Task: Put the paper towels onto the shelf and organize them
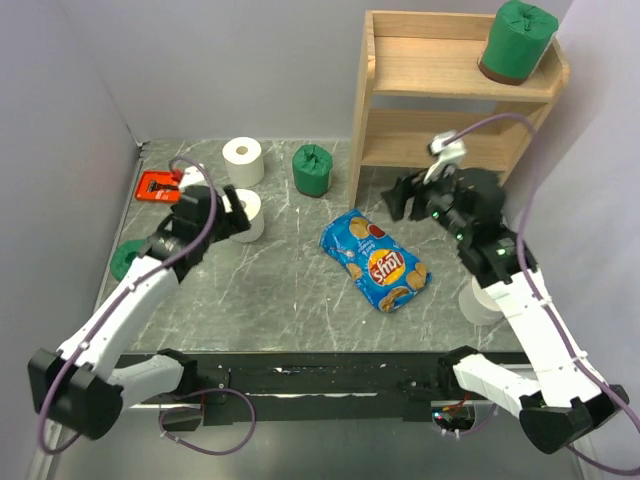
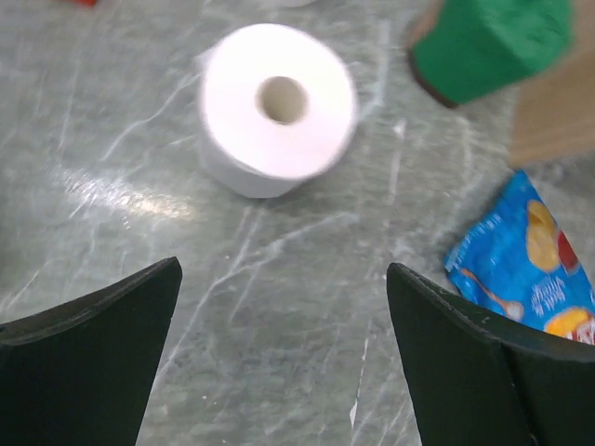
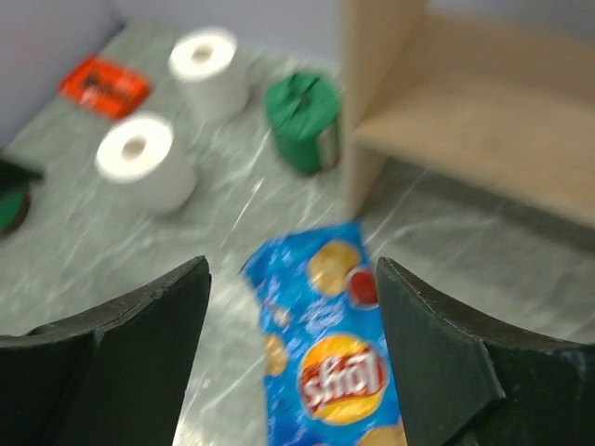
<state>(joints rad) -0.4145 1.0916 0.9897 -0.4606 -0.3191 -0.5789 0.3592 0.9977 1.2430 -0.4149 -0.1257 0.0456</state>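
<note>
Directly ahead of the spread left jaws stands a white roll (image 2: 277, 107).

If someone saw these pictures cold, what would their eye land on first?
Probably the bright blue chip bag, lying flat in the middle of the grey table. Next comes the green-wrapped roll, standing alone on the top tier of the wooden shelf at the back right. A white roll and another green one stand on the table left of the shelf.
</note>
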